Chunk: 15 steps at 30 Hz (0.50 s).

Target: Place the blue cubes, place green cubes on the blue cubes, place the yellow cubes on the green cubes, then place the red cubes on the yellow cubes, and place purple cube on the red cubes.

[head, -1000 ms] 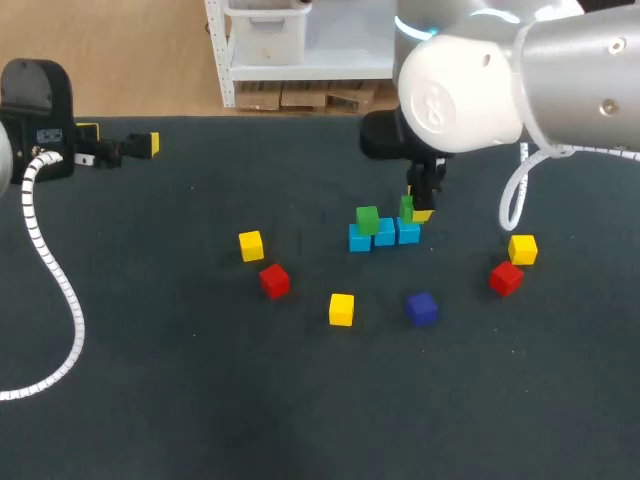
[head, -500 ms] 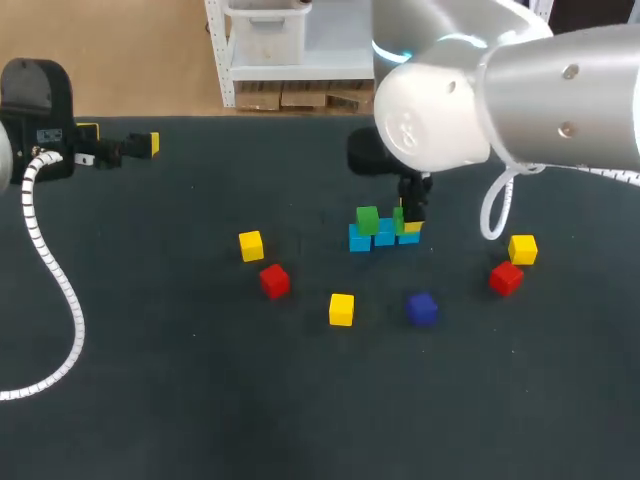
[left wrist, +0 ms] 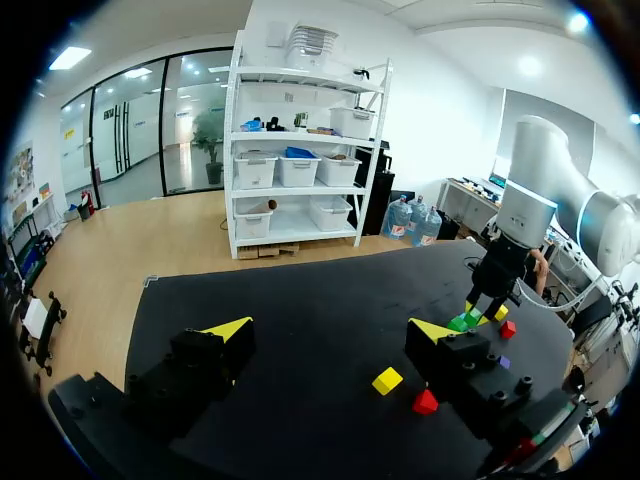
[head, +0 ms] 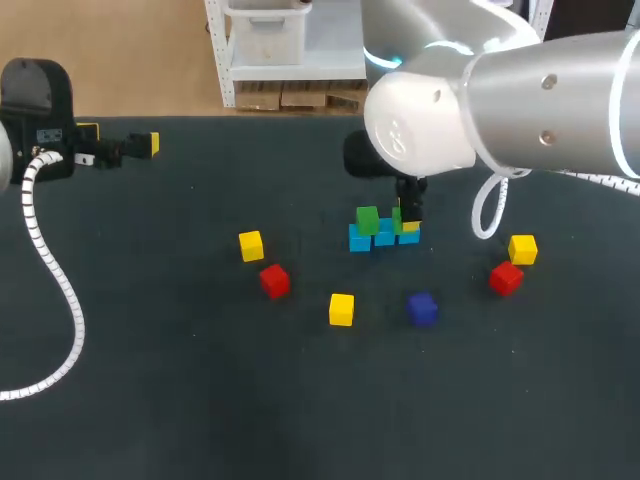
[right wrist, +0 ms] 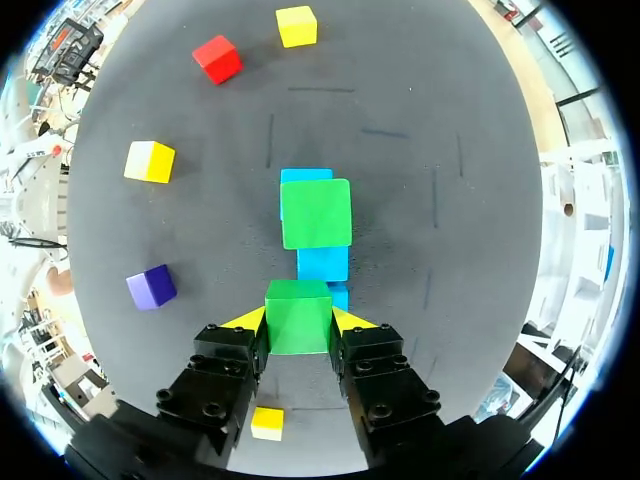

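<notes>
My right gripper (right wrist: 298,326) is clamped on a green cube (right wrist: 298,305), one yellow-tipped finger flat against each of two opposite faces. I judge the cube light, rigid and smooth-sided. It won't give under the pinch, but it could pivot if held off-centre, so this square, mid-face hold is the one to keep.

It hangs low over the near end of the row of blue cubes (right wrist: 322,264); whether it touches the row I can't tell. Just ahead, a second green cube (right wrist: 316,212) sits on the row's other end, with the middle blue bare between them. That neighbour and the loosely abutted blues are my worry: a finger brushing either could shove the row.

Farther out lie the purple cube (head: 421,308), three yellow cubes (head: 341,308) and two red cubes (head: 274,280), all well apart from the stack and out of the way. Farthest off, my left gripper (left wrist: 330,335) sits near the table's (head: 150,380) edge, fingers spread, holding nothing.
</notes>
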Available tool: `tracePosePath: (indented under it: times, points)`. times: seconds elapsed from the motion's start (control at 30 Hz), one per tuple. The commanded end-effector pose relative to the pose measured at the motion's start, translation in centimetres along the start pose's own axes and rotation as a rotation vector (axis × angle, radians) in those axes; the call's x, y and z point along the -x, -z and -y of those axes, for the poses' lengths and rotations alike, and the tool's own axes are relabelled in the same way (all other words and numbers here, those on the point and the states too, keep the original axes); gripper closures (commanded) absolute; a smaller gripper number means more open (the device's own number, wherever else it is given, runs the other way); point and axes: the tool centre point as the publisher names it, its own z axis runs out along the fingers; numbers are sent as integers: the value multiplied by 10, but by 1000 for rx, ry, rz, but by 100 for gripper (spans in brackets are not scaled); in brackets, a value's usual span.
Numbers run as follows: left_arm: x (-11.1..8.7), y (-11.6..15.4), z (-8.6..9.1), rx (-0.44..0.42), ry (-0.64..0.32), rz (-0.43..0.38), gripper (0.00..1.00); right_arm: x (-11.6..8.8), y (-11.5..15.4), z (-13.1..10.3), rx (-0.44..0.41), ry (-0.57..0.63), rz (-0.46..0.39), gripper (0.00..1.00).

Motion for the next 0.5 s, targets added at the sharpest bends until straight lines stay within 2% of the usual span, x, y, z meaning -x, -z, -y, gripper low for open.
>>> tracePosePath:
  times: [0.03,0.5]
  points:
    - [-1,1,-4,-33,-1,3,0,2,-2,4,4,2,-5,100]
    - [-1,1,-4,-33,-1,3,0,3,-4,7,2,-3,-6,100]
